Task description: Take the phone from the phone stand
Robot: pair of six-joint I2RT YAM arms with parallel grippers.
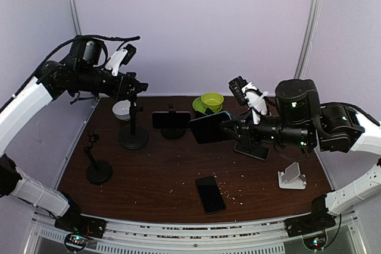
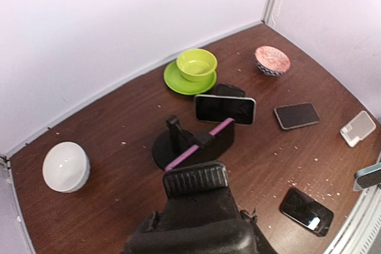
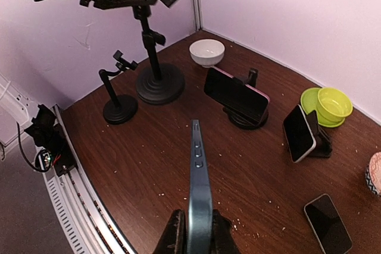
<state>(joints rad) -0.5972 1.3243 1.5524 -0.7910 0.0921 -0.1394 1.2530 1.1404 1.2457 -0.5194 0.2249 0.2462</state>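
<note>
Top external view: a dark brown table [image 1: 166,176], crumb-speckled, is boxed in by lilac walls [image 1: 196,22]. The right gripper [image 1: 231,126] pinches the blue phone [image 1: 209,127] tight, aloft right of the tall stand [image 1: 133,129]. The left gripper [image 1: 136,87], partly closed, clasps that stand's head.

A white bowl [image 1: 122,110] sits at the back left of the brown surface [image 1: 166,176]. A green bowl [image 1: 212,100] rests on a green plate [image 1: 198,106]. A patterned bowl [image 2: 272,60] stands near the corner, with crumbs [image 1: 235,191] scattered toward the front.
</note>
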